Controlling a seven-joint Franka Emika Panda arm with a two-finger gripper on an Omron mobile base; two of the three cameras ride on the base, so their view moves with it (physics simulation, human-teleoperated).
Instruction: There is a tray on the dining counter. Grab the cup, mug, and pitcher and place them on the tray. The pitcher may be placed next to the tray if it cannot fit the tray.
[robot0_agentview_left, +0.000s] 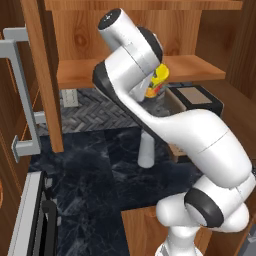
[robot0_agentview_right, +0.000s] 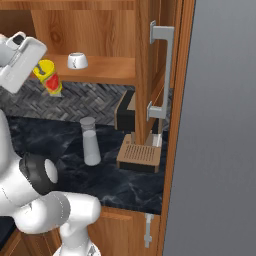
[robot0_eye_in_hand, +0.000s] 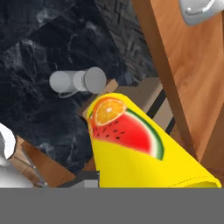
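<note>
Clamping the cup (robot0_agentview_right: 50, 77), the gripper (robot0_agentview_right: 39, 70) holds it tilted midair.

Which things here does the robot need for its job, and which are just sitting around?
For the job:
yellow cup, held up in the end effector
white mug on the wooden shelf
grey pitcher standing on the counter

Just sitting around:
dark appliance with a slatted tray
wall outlet

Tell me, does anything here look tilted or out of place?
The yellow cup is tilted in mid-air at the gripper, above the counter. The pitcher stands upright on the black counter, and the mug sits upright on the wooden shelf.
</note>
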